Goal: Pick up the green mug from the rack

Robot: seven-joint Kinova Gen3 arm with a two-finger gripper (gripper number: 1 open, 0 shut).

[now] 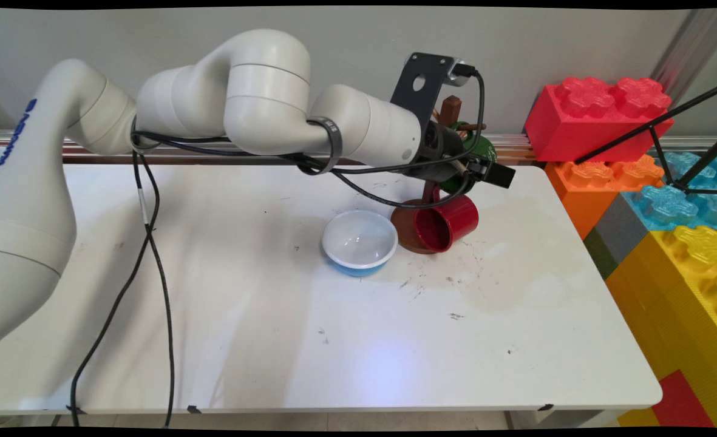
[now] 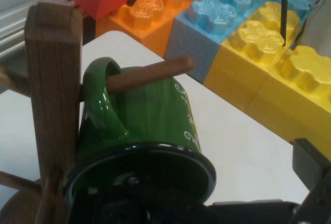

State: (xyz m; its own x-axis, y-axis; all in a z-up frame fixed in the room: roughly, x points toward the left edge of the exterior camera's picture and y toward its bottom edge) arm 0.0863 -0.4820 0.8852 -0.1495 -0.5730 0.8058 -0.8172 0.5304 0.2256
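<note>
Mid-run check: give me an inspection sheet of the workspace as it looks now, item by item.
Surface: white table, scuffed with dark marks.
Things: green mug hangs by its handle on a peg of the wooden mug tree; red mug hangs low on the same tree; white bowl with blue outside stands beside the tree's base.
Clutter: nothing seen.
Gripper: gripper at the green mug's rim; one finger appears to be inside the mug.
Cables: black cables hang from the arm past the table's front edge.
Surroundings: giant toy bricks stacked right of the table; grey wall behind.

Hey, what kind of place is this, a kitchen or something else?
Probably a robotics lab, not a kitchen: a robot arm reaches over a bare white table walled by giant toy bricks, with mugs staged on a wooden mug tree.
</note>
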